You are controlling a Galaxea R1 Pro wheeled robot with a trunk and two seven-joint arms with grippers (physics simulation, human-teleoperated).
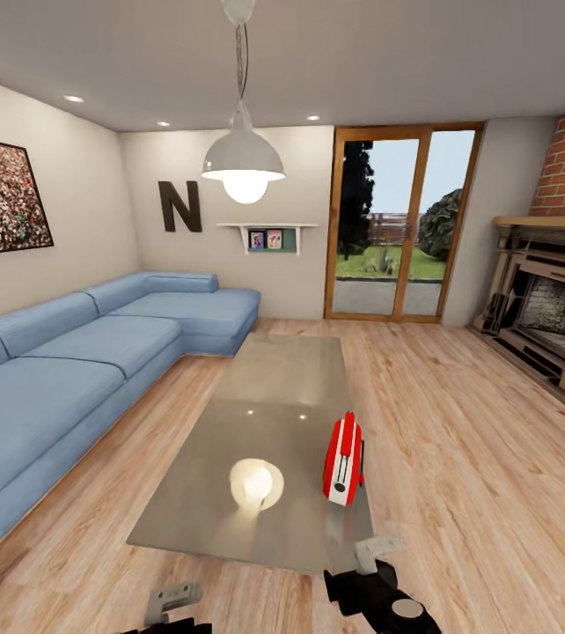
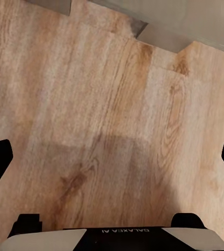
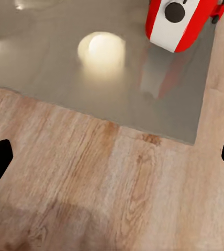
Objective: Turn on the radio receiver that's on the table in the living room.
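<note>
While my right gripper (image 1: 379, 555) hangs empty with jaws wide, as does the left gripper (image 1: 172, 600), the radio receiver (image 1: 343, 460) stands at my 1 o'clock on the table (image 1: 274, 396): likely light, rigid, tippy; press its dial gently.

Both pincers low and forward, left pincer (image 1: 173, 600) and right pincer (image 1: 377, 553) wide-spread, empty.
</note>
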